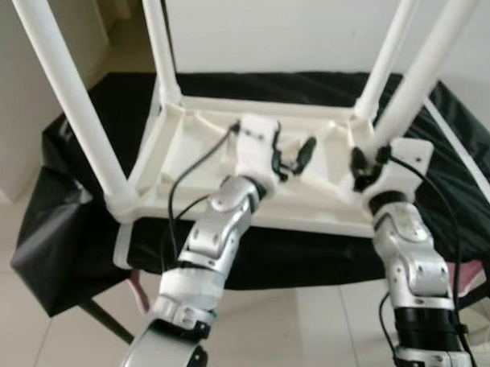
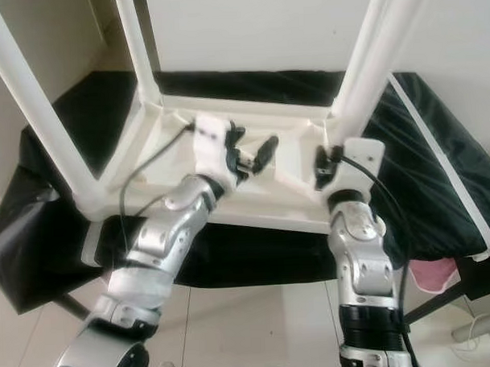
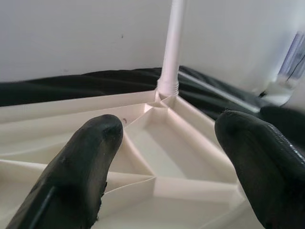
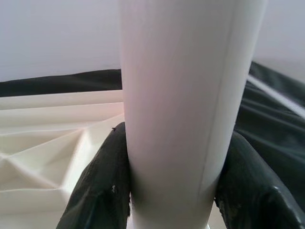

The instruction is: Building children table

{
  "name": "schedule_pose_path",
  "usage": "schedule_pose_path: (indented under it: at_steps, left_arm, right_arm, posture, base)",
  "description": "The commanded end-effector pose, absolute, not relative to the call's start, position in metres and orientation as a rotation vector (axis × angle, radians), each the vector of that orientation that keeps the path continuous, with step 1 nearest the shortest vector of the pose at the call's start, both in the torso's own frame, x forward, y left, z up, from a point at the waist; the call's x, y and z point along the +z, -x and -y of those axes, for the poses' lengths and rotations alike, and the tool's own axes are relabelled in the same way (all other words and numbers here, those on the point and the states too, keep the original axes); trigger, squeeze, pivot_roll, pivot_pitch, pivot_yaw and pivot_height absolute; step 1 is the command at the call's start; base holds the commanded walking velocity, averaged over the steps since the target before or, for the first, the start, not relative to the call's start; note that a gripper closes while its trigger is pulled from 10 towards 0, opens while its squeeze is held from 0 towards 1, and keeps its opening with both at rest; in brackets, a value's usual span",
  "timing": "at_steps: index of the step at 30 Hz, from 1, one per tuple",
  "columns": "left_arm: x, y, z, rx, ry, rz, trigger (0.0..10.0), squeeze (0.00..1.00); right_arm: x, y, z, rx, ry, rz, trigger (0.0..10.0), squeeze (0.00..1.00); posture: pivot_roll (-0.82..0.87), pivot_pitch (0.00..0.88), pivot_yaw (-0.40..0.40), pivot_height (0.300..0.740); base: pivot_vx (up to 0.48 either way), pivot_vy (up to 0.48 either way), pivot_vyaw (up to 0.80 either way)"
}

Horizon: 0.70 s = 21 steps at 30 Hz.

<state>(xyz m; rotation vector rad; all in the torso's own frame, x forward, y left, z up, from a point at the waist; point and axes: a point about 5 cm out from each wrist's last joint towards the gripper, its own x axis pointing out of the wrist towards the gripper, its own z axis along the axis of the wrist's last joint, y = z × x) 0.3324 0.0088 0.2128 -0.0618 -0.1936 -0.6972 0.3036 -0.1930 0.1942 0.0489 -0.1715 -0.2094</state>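
Children table (image 1: 228, 164) lies upside down on the cloth-covered tabletop (image 1: 471, 200), three legs up. My left gripper (image 1: 292, 154) over its underside middle; right gripper (image 1: 369, 159) on the loose fourth leg (image 1: 422, 73).

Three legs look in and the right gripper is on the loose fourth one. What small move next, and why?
Probably bring that leg over to the empty near-right corner to seat it. The right gripper is shut on it away from its socket, so the leg must come over first. The left gripper hovers open over the upturned tabletop, holding nothing; it could press down to steady the top.
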Motion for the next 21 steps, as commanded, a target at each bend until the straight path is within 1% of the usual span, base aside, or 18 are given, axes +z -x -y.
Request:
schedule_pose_path:
  at_steps: [1,2,5,6,11,13,17,21]
  left_arm:
    - [0.211,-0.324,-0.003,-0.795,-0.032,0.229,10.0,0.0]
    - [0.211,-0.324,-0.003,-0.795,-0.032,0.229,10.0,0.0]
    - [0.193,-0.311,0.002,-0.91,-0.145,0.206,10.0,0.0]
    - [0.193,-0.311,0.002,-0.91,-0.145,0.206,10.0,0.0]
    - [0.174,-0.286,0.009,-1.107,-0.244,0.185,10.0,0.0]
    - [0.172,-0.283,0.009,-1.118,-0.253,0.186,10.0,0.0]
    - [0.157,-0.269,0.008,-1.222,-0.311,0.137,10.0,0.0]
    - [0.154,-0.264,0.006,-1.261,-0.329,0.124,10.0,0.0]
  right_arm:
    - [0.199,-0.297,0.2,-0.249,-0.008,0.215,10.0,0.0]
    - [0.199,-0.297,0.2,-0.249,-0.008,0.215,10.0,0.0]
    - [0.19,-0.286,0.212,-0.325,0.03,0.205,10.0,0.0]
    - [0.19,-0.286,0.212,-0.325,0.03,0.205,10.0,0.0]
    - [0.182,-0.269,0.219,-0.39,0.033,0.205,10.0,0.0]
    - [0.181,-0.268,0.22,-0.395,0.033,0.206,10.0,0.0]
    - [0.179,-0.254,0.224,-0.443,0.062,0.23,10.0,0.0]
    - [0.171,-0.247,0.227,-0.446,0.062,0.222,10.0,0.0]
  posture:
    - [-0.08,0.006,-0.027,0.74]
    - [-0.08,0.006,-0.027,0.74]
    - [-0.08,0.012,-0.024,0.74]
    - [-0.08,0.012,-0.024,0.74]
    - [-0.09,0.021,-0.015,0.74]
    - [-0.09,0.021,-0.015,0.74]
    - [-0.09,0.029,-0.01,0.74]
    - [-0.09,0.035,-0.007,0.74]
  base:
    - [0.0,0.0,0.0]
    - [0.0,0.0,0.0]
    - [0.0,0.0,0.0]
    - [0.0,0.0,0.0]
    - [0.0,0.0,0.0]
    - [0.0,0.0,0.0]
    - [0.0,0.0,0.0]
    - [0.0,0.0,0.0]
